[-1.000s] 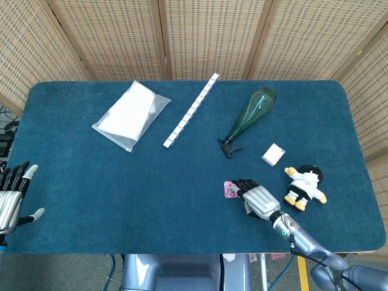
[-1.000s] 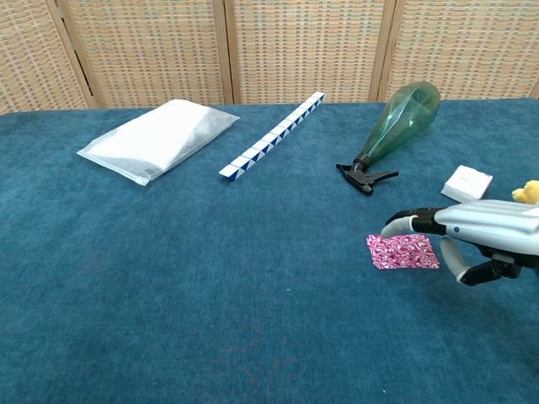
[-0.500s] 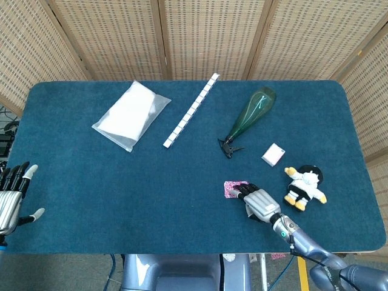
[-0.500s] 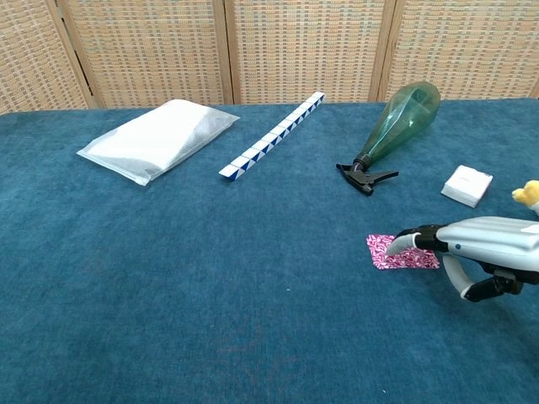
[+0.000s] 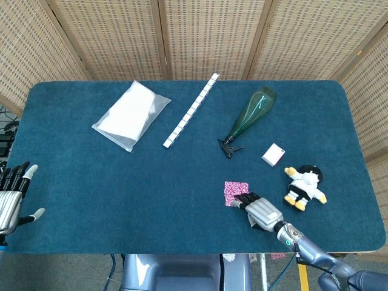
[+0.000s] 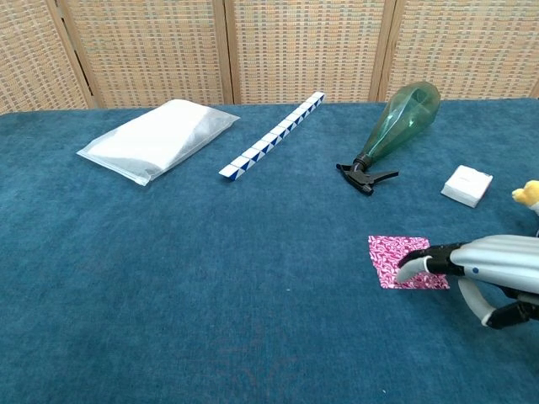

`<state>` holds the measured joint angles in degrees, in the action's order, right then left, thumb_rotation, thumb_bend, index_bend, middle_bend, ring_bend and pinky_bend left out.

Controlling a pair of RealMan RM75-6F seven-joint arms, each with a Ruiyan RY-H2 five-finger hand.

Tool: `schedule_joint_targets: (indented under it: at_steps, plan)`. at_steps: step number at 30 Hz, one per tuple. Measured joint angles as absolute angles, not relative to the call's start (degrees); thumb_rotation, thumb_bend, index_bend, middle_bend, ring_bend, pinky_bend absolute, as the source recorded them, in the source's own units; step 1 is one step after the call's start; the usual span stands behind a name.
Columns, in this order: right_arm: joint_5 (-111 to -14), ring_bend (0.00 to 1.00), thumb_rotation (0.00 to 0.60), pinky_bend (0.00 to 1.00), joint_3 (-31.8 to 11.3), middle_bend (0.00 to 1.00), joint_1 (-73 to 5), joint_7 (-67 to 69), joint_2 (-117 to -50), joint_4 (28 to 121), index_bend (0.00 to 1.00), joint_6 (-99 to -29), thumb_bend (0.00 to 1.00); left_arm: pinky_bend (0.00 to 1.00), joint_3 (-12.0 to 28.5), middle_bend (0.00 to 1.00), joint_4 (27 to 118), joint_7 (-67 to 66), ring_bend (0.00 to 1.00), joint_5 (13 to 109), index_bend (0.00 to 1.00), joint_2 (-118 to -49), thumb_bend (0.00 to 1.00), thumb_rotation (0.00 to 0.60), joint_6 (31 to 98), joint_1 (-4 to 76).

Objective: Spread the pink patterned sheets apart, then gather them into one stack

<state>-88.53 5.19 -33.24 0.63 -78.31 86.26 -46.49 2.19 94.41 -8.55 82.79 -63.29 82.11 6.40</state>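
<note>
On blue table [image 5: 91, 182], right hand [image 6: 493, 268] fingertips pressing pink sheets [image 6: 400, 257], left hand [image 5: 12, 195] open.

Right robot hand [image 5: 262, 211] touching pink sheets [image 5: 234, 192]

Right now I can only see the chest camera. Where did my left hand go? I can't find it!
Observer: The left hand is at the near left corner of the table, with its fingers apart and holding nothing.
Operator: And what's that yellow bit at my right edge?
Observer: It's part of a plush toy with a black head and a white body. It lies to the right of the right hand, and blue cloth shows between them.
</note>
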Motion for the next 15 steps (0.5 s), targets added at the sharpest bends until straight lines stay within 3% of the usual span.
schedule_joint_targets:
  at_steps: [10, 15]
  plan:
    - [-94.57, 0.08, 0.6, 0.12, 10.38, 0.12, -32.75, 0.66, -74.58, 90.84, 0.14, -47.96, 1.0, 0.0, 2.21, 0.0, 94.43, -8.76, 0.0, 82.74, 0.0, -63.35, 0.02, 0.6, 82.19, 6.39]
    - [-95.81, 0.08, 0.6, 0.12, 10.38, 0.12, -32.26, 0.76, -74.11, 91.35, 0.14, -50.65, 1.0, 0.0, 2.22, 0.0, 94.43, -8.83, 0.0, 82.76, 0.0, -63.38, 0.02, 0.6, 82.27, 6.37]
